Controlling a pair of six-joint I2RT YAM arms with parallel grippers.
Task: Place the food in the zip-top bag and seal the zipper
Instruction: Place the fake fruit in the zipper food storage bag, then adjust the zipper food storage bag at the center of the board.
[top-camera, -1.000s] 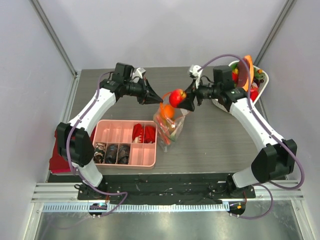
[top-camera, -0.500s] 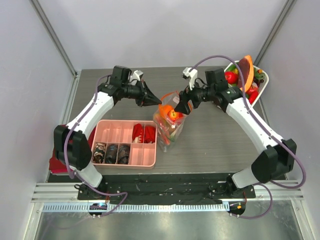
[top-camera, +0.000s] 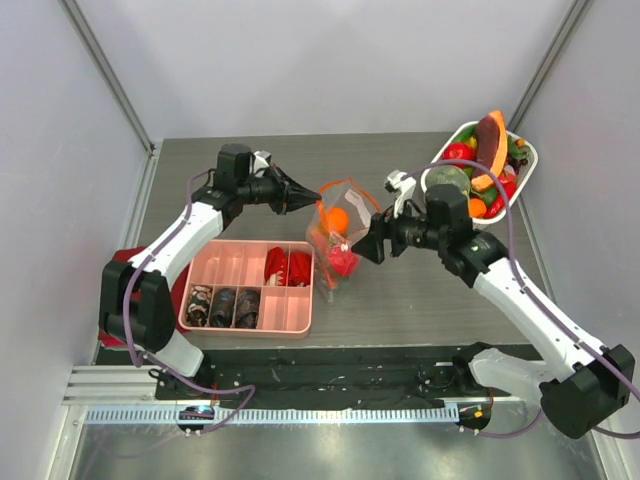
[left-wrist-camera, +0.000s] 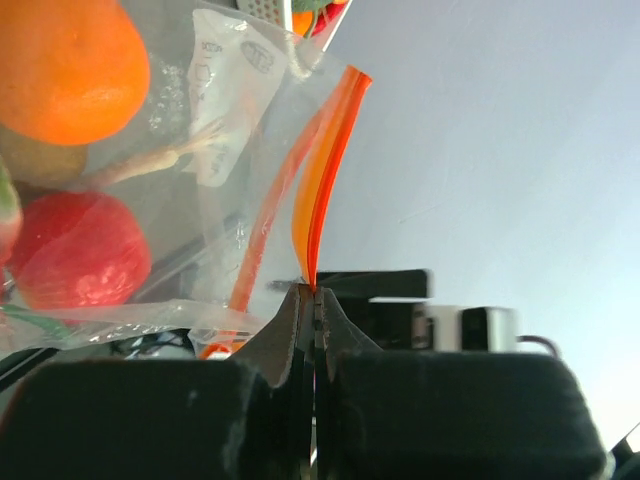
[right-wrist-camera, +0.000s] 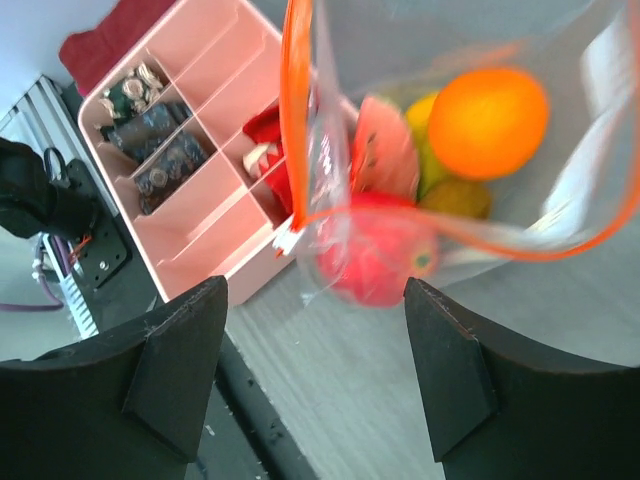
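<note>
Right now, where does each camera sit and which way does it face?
Top external: above, behind the robot, looking down at the table; both arms show.
Left wrist: on its arm, facing the zipper; left gripper shut on it.
Right wrist: on its arm, facing the zip-top bag; right gripper open.
Both wrist views share the orange.

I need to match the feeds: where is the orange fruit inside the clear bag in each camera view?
Top external: the orange is near the picture's middle, high inside the bag.
Left wrist: top-left corner, seen through the plastic.
Right wrist: upper right, inside the bag's open mouth.
Shared landmark: the red fruit lying near it in the bag shows in all three views.
</note>
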